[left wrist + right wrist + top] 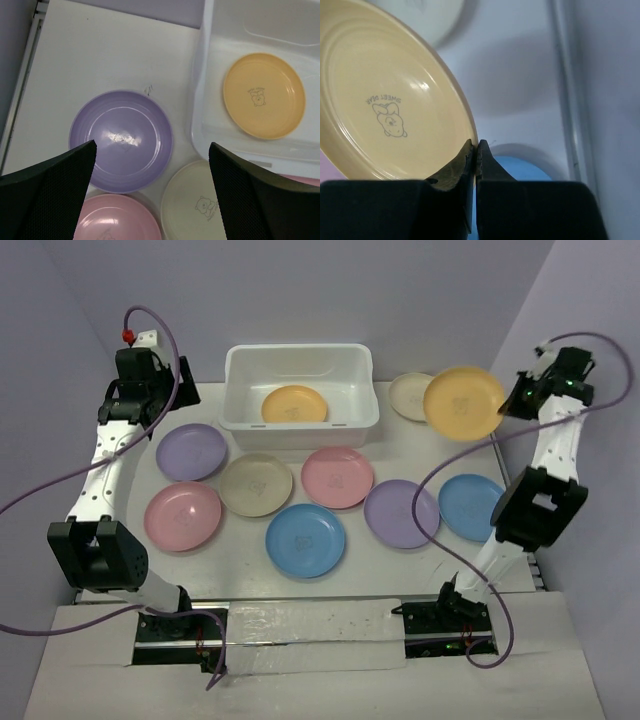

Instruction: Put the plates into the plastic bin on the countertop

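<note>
My right gripper [476, 147] is shut on the rim of an orange-yellow plate [463, 402] [385, 100] and holds it tilted above the countertop [400, 445] at the back right. The white plastic bin [300, 425] stands at the back centre with one orange plate [294, 404] [263, 95] lying in it. Several more plates lie in front of the bin: lilac [191, 451] [120, 140], cream [256, 484], pink [337, 477], pink [183, 515], blue [305, 540], lilac [400, 513], blue [468, 506]. My left gripper [150, 165] hangs open over the lilac plate, left of the bin.
A cream plate [408, 395] lies partly under the lifted plate, right of the bin. Lilac-grey walls [300, 290] close in the back and both sides. The right arm's cable [440, 540] loops over the right-hand plates.
</note>
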Robot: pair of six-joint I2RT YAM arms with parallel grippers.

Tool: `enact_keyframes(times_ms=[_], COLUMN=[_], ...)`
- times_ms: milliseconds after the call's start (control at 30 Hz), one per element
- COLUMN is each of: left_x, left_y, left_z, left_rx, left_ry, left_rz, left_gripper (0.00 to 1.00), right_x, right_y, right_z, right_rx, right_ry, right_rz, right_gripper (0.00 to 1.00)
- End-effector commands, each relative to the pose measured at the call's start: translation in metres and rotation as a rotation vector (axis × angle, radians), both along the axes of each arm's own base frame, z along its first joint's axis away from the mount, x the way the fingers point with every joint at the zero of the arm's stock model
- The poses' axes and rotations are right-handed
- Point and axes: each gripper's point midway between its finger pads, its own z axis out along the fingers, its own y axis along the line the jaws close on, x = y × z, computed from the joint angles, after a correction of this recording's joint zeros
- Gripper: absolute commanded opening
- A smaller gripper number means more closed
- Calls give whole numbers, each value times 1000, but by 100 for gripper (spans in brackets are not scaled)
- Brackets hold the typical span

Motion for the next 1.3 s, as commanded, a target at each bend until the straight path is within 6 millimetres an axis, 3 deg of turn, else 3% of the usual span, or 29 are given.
enact_keyframes(times_ms=[0, 67, 133, 200, 233, 300, 367, 400, 500, 633, 833, 933, 1067, 1267], left_x=[-1, -1, -1, -2, -1, 0, 0, -1, -6, -9, -15, -19, -22, -24], left_y=[11, 14, 14, 13, 13, 15, 15, 15, 21, 23, 28, 29, 30, 30], left_z=[10, 14, 15, 14, 14, 9, 3, -2, -15, -22, -33, -41, -50, -62], left_rx=[-17, -18, -23, -30, -35, -45, -55, -56, -54, -53, -36, -37, -37, -41], left_ry=[-52, -75, -98, -104, -106, -93, -77, -67, -46, -31, 6, 24, 45, 72], left_rz=[-4, -1, -13, -13, -8, 8, 14, 16, 57, 72, 94, 103, 112, 121], left_gripper=[99, 99, 99, 99, 99, 99, 99, 99, 99, 99, 99, 99, 99, 99], right_x=[-3, 3, 23, 46, 52, 76, 96, 107, 132, 166, 200, 209, 211, 216], right_y=[22, 29, 52, 85, 83, 136, 174, 199, 241, 285, 348, 366, 387, 402], right_z=[173, 193, 222, 235, 236, 239, 238, 234, 223, 177, 111, 80, 56, 29], right_rx=[-43, -49, -59, -63, -84, -99, -104, -101, -67, -39, 33, 57, 60, 68], right_ry=[-454, -505, -573, -614, -622, -650, -676, -679, -708, -691, -645, -620, -601, -584], right_rz=[-61, -58, -40, 4, -16, 50, 93, 114, 129, 103, 95, 64, 71, 83], right_gripper=[0, 0, 0, 0, 0, 0, 0, 0, 0, 0, 0, 0, 0, 0])
